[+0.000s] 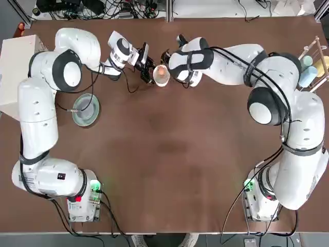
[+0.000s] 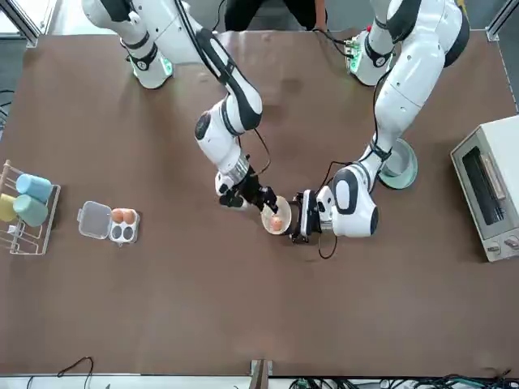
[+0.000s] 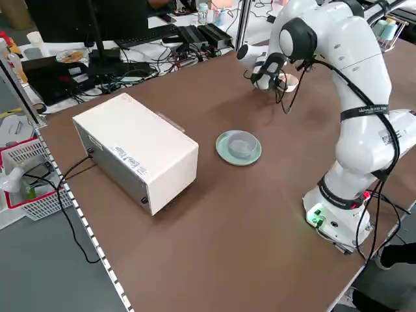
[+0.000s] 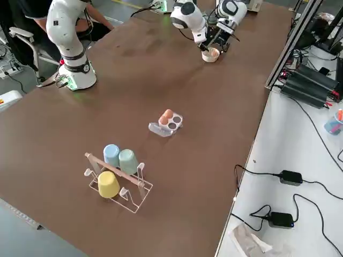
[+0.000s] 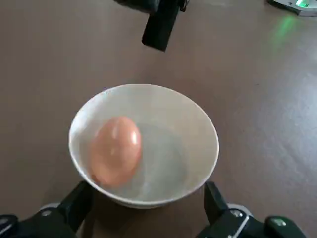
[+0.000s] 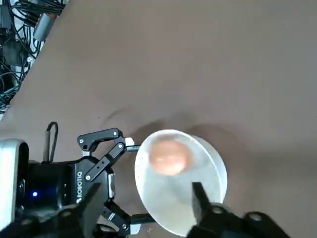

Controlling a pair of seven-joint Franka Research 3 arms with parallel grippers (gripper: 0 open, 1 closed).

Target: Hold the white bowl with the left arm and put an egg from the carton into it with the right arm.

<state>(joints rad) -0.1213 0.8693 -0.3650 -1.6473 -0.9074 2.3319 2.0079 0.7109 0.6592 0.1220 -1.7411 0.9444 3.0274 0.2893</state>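
Brown and mostly bare, the table [image 1: 169,154] carries the work near its middle, where both arms reach in and meet.

The main part of the task looks done. An egg [image 5: 115,150] lies inside the bowl [image 5: 195,124], resting against one side of its wall and touched by nothing else. The carton [image 2: 110,223] sits well apart on the robot's right side with its lid folded open; two eggs remain in it and two cells show empty. What seems left is only for the arms to let go and draw away.

The left hand [image 5: 148,210] has a finger on either side of the bowl's base. In the left wrist view the fingers [image 5: 77,203] stand at the bowl's sides, close to its wall, but whether they truly press it or sit just beside it I cannot tell; from the task I judge it is steadying the bowl. In the right wrist view the same hand shows at the bowl's rim with its linkage spread around it.

The right hand [image 6: 146,206] hovers over the bowl, fingers apart and holding nothing, the egg below and between them. In the top view the right arm [image 1: 226,64] covers most of this hand, and the bowl shows just beside it.
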